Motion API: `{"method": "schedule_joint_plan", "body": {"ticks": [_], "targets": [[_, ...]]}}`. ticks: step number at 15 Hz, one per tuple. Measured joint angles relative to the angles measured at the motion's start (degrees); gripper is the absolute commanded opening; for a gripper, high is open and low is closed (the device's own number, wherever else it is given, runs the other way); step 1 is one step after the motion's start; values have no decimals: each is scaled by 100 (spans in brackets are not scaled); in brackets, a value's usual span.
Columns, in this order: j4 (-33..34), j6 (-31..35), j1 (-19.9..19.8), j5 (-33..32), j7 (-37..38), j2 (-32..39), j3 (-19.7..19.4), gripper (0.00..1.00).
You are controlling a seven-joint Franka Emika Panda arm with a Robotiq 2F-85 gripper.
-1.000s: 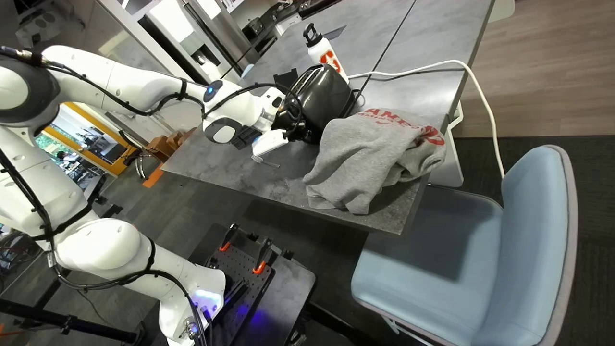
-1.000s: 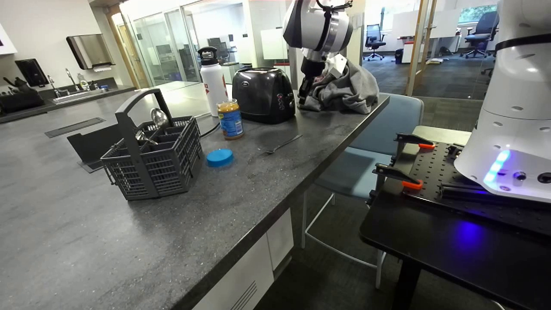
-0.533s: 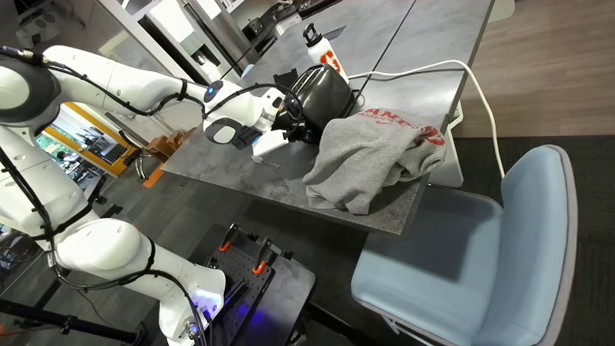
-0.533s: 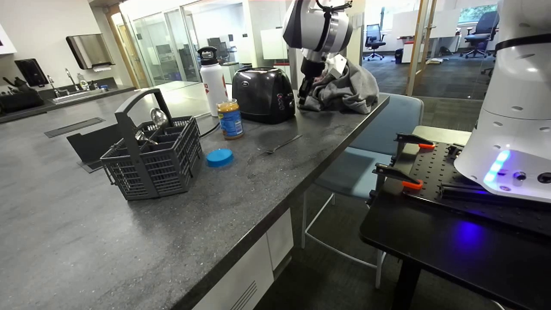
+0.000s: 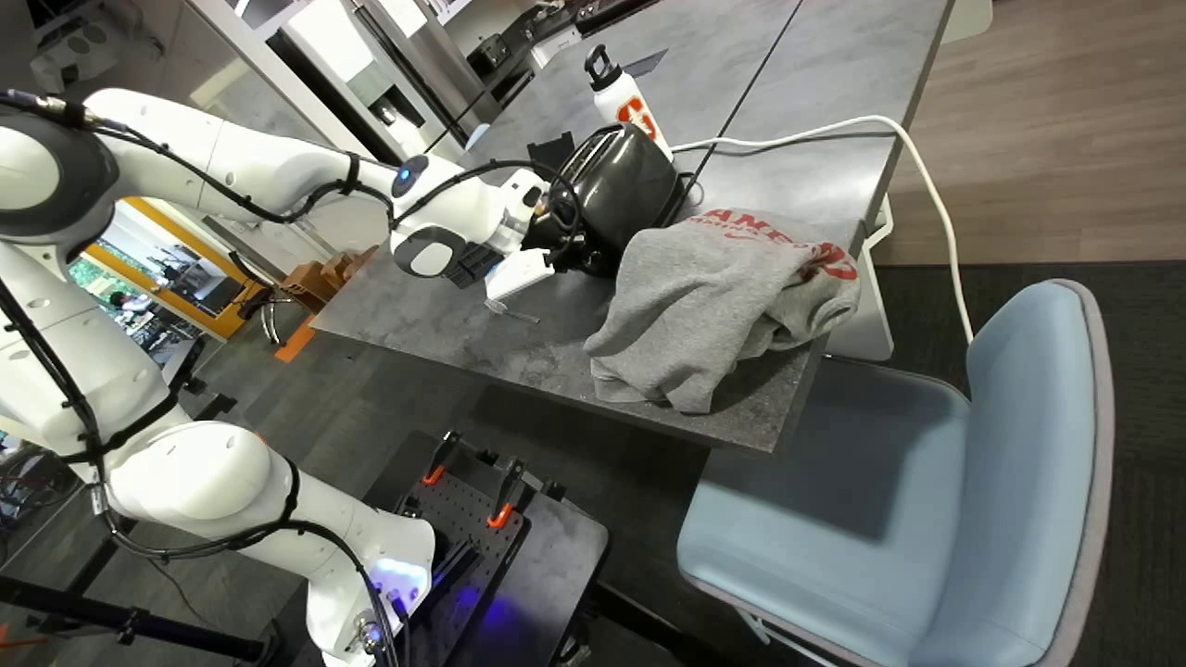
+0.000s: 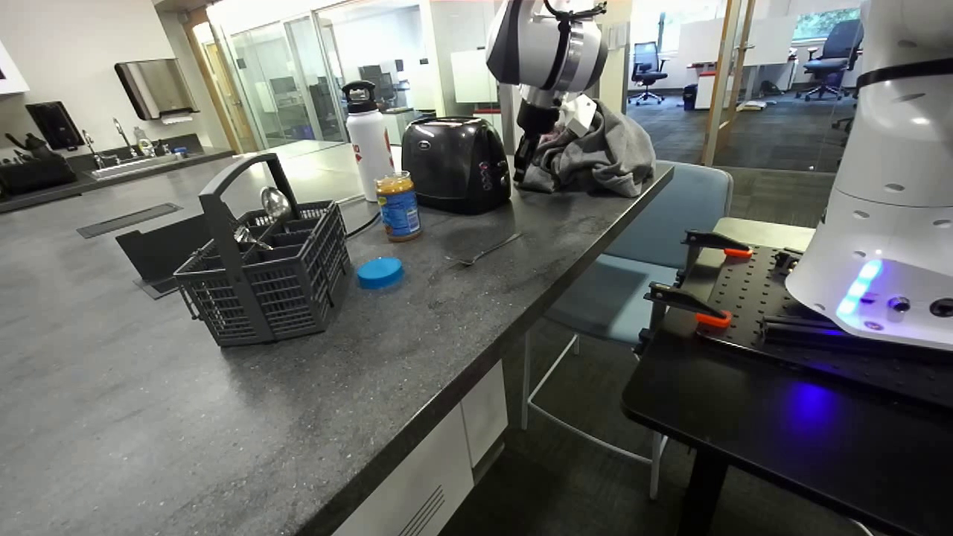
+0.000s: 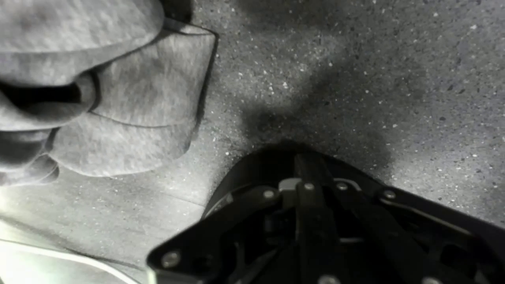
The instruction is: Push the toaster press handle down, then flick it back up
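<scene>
The black two-slot toaster (image 6: 450, 164) stands upright on the gray table (image 6: 186, 439), set in from the edge facing the robot base and near the corner by the blue chair (image 5: 834, 547); its press handle cannot be made out. The gripper (image 6: 520, 175) hangs down at the toaster's control end, its fingers together; whether it touches the toaster cannot be told. A crumpled gray sweatshirt (image 5: 695, 315) lies beside the toaster, just in from that corner. Beyond the toaster, away from the robot-side edge, stands a white bottle (image 6: 368, 152), with an uncapped peanut butter jar (image 6: 400, 211) near it. Farther from the corner lie a fork (image 6: 484, 251), closest to the edge, then a blue lid (image 6: 380, 272), and a cutlery basket (image 6: 290, 294) holding a metal spoon (image 6: 275, 203).
</scene>
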Motion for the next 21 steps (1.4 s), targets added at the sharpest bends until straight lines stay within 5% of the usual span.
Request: {"method": "schedule_joint_plan", "body": {"ticks": [21], "targets": [[163,27,-362,2,-2,-21,353,0]]}}
